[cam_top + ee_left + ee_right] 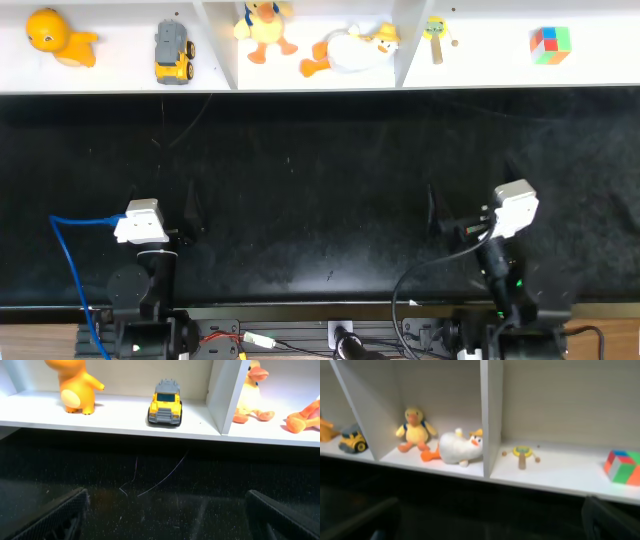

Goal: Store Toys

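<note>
Toys sit in a white shelf (320,82) along the table's far edge. Its left bay holds an orange duck figure (60,38) (75,385) and a yellow toy truck (173,52) (165,403) (352,441). The middle bay holds an upright yellow plush duck (264,28) (415,429) and a white plush duck (352,50) (457,448) lying on its side. The right bay holds a small wooden rattle (436,36) (521,454) and a colourful cube (549,44) (622,467). My left gripper (190,222) (165,510) is open with nothing in it, near the table's front left. My right gripper (434,215) (490,517) is also open with nothing in it, near the front right.
The black table top (320,180) stretches between the arms and the shelf, with only thin scratch marks on it. White dividers (222,395) (491,415) separate the shelf bays. A blue cable (72,250) loops beside the left arm's base.
</note>
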Motion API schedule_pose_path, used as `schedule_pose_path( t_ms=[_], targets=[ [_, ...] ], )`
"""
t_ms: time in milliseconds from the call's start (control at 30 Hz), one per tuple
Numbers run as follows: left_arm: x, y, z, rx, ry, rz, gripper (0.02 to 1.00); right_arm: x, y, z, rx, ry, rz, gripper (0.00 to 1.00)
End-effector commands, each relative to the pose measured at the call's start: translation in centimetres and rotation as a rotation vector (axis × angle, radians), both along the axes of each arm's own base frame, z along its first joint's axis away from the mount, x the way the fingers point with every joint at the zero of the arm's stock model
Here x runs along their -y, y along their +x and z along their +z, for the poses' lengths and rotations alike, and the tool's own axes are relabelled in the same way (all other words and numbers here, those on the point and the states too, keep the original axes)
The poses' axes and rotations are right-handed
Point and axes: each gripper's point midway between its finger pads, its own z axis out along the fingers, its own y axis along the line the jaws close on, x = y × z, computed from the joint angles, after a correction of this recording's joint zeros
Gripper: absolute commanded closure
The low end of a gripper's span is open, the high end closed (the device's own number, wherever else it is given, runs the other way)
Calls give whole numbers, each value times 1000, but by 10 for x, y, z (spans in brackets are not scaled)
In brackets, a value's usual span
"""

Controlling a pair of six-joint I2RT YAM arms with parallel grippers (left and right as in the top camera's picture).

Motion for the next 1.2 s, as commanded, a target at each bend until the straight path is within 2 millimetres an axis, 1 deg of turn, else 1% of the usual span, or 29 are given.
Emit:
schedule_pose_path(
  t_ms=[33, 100, 167, 267, 300, 333, 433, 633, 1200],
  targets=[
    [1, 0, 0, 8, -17, -2, 20, 14, 5, -29, -11, 267, -107, 5],
    [1, 0, 0, 8, -17, -2, 20, 23, 8, -47, -35, 379, -164, 9],
    [1, 0, 0, 8, -17, -2, 20, 26, 9, -62, -53, 449, -189, 7],
    [1, 0, 0, 8, -17, -2, 20, 25, 12, -85, -82, 476, -190, 7],
    [1, 0, 0, 8, -17, -2, 20, 24, 13, -88, -85, 482, -184, 5],
    [1, 0, 0, 8, -17, -2, 23, 24, 14, -85, -65, 481, -177, 7],
    [1, 0, 0, 8, -17, -2, 20, 24, 15, -86, -39, 435, -175, 5],
    [1, 0, 0, 8, -17, -2, 20, 23, 15, -87, 12, 210, -165, 5],
    [1, 0, 0, 8, -17, -2, 20, 24, 15, -87, 12, 206, -167, 7]
  ],
)
